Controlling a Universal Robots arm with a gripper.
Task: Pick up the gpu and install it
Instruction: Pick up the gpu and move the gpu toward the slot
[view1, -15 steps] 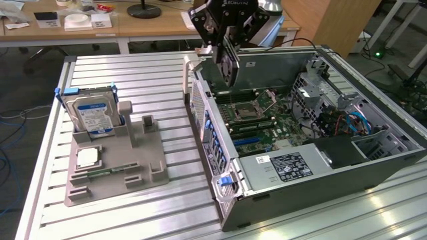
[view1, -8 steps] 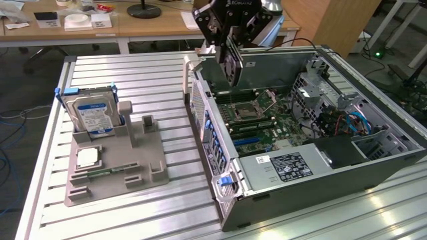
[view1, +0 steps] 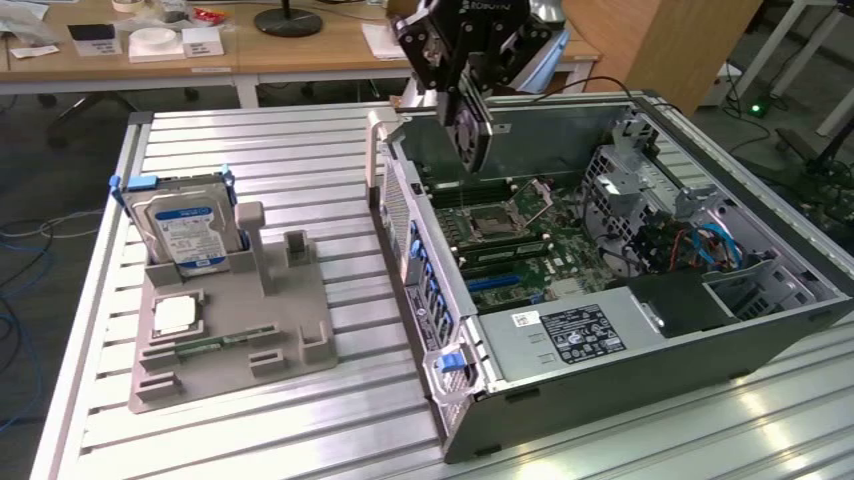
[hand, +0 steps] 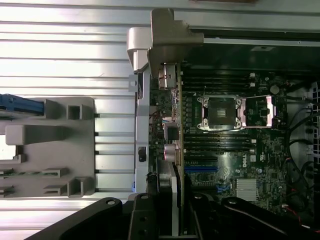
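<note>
**Gpu held edge-down over the open case**

The hand (view1: 463, 95) is partly closed. Its two black fingers (hand: 142, 220) pinch the upper edge of the gpu (view1: 474, 140), one on each face, so the card hangs from them. The gpu is upright and seen edge-on as a dark slab, with its long side running down from the hand.

In the exterior view the card sits at about twelve o'clock above the open computer case (view1: 641, 375), close to the case's far corner at eleven o'clock. Its lower end is in front of the case's rear wall. I cannot tell whether that lower edge touches anything inside. From the wrist view the card runs along the edge of the motherboard (view1: 534, 265) that meets the case wall, just beside the processor socket (view1: 497, 222).

The case lies on its side with its interior facing up. A power supply (view1: 574, 335) with a black label fills its near end, at about six o'clock from the socket.

The case rests on a ribbed metal counter (view1: 267, 150). At nine o'clock from the case, well apart from the hand, a grey fixture (view1: 240, 330) holds a blue-labelled hard drive (view1: 183, 228) standing on edge. Nearer the viewer on the fixture lies a pale square part (view1: 174, 315). A wooden desk (view1: 267, 50) stands beyond the counter at twelve o'clock.
</note>
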